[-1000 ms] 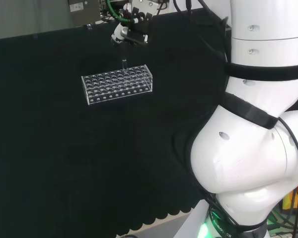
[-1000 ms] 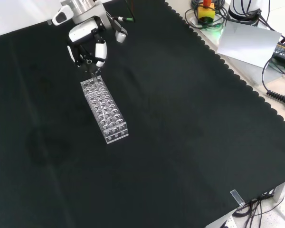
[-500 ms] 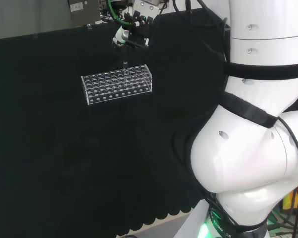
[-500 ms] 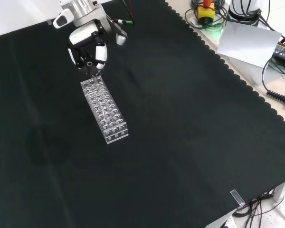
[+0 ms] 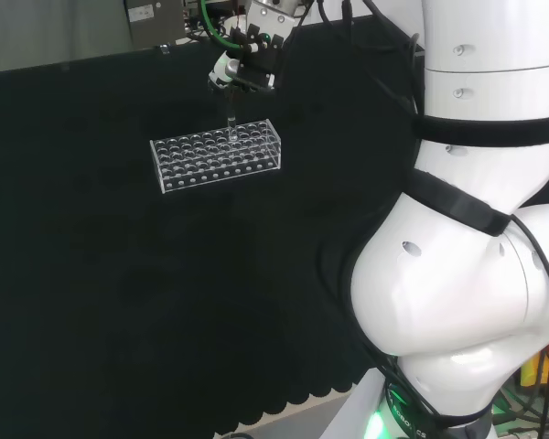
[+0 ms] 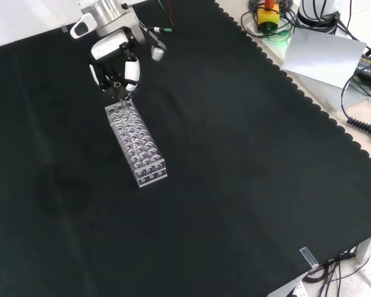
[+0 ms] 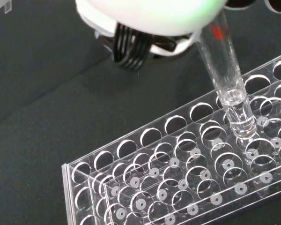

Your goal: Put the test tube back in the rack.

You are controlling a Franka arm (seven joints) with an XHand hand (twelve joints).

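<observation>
Pinching the test tube (image 7: 223,61) by its upper part, the hand (image 6: 114,54) hangs above one end of the clear rack (image 5: 217,155) on the black-clothed desk (image 6: 235,173). Its rounded bottom has entered a hole in the rack's top plate, tube near upright.

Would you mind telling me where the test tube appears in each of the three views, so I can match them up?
Head view: the test tube hangs upright below the hand, its tip at the far row of the rack.
Front view: test tube at the rack's upper end, under the hand.
Wrist view: test tube large, its tip in a hole.
Shared landmark: the clear rack.
</observation>
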